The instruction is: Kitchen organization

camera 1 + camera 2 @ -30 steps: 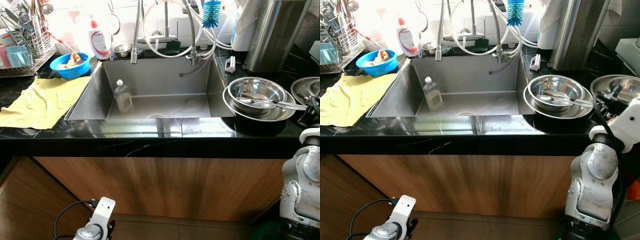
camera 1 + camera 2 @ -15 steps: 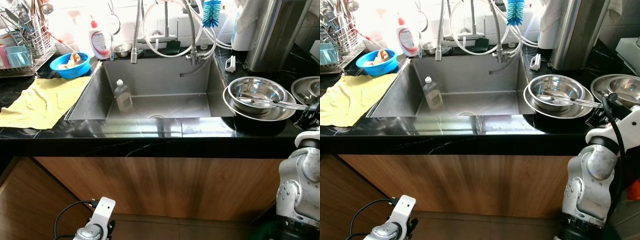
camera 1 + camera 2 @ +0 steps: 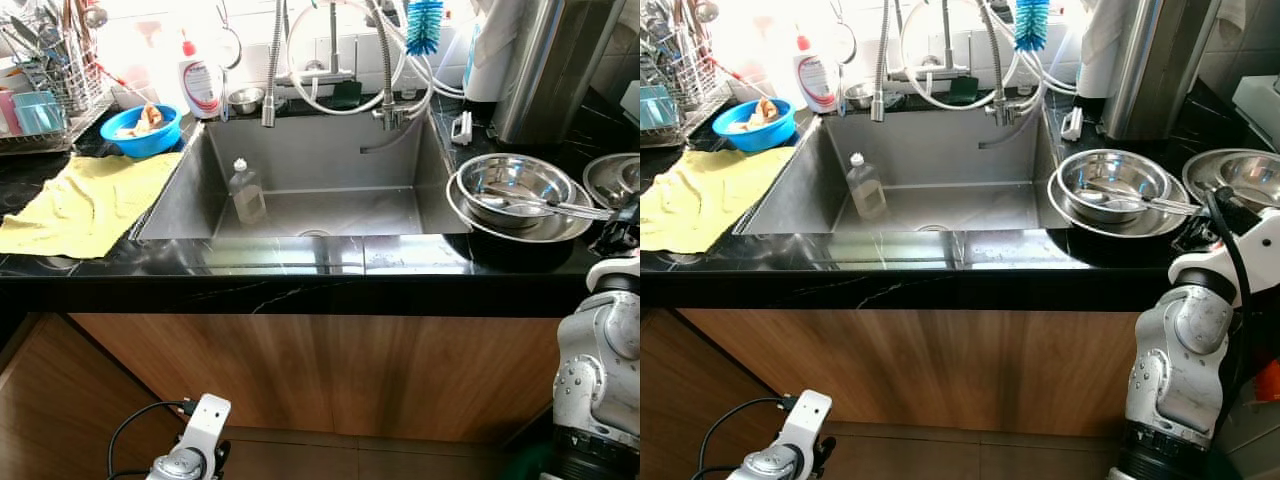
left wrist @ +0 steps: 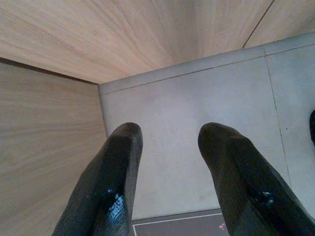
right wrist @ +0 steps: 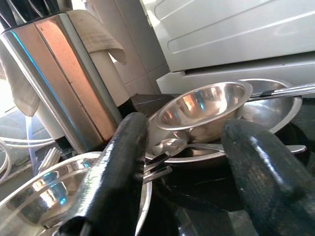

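A yellow cloth lies on the black bench left of the sink, where a clear bottle stands. The left gripper hangs idle near the floor, fingers apart. Right of the sink, nested steel bowls hold cutlery: light, rigid, probably slippery, best taken by the rim. The right gripper, released and empty, reaches over the bench just beside them.

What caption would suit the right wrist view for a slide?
Open right gripper at counter level, facing stacked steel bowls and utensils.
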`<state>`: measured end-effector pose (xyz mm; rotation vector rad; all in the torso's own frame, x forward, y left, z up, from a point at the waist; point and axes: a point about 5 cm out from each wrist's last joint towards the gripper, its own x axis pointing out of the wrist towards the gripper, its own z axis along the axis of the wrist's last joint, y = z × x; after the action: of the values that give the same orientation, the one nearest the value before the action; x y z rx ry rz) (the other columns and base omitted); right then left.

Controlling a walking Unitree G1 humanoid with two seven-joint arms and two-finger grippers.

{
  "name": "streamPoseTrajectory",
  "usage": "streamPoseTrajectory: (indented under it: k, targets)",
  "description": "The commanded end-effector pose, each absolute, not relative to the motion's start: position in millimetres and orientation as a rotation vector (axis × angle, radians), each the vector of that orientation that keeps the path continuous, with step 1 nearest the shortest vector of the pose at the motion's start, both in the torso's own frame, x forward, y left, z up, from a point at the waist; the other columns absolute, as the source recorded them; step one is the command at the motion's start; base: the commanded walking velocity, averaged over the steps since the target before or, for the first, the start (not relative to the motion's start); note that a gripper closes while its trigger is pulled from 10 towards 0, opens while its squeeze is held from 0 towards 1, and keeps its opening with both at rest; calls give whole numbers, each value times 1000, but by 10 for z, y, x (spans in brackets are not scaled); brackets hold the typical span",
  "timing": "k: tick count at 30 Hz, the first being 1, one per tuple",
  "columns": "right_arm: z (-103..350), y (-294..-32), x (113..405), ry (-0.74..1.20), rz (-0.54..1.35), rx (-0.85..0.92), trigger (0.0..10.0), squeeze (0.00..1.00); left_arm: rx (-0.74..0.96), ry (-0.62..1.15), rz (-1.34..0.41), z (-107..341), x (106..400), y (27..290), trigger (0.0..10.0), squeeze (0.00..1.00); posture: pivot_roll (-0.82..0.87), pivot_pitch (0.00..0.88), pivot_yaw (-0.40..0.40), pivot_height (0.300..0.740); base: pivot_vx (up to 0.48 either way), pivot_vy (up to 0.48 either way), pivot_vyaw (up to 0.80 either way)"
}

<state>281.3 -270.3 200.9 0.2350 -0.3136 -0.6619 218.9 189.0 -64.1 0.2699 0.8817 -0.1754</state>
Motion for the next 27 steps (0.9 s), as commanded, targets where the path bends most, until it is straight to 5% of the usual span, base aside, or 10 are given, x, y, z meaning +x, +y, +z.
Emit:
streamPoseTrajectory:
  k: [1,27]
  targets:
    - [2036,-2696,2838,-324,-656,252,0,0,286,892,-158,-647,2165,1957,10000,0,-137,0,93,740,0,0,0]
    - [2129,-2596,2855,-368,-611,197,0,0,293,888,-142,-638,2174,1984,10000,0,-138,0,94,740,0,0,0]
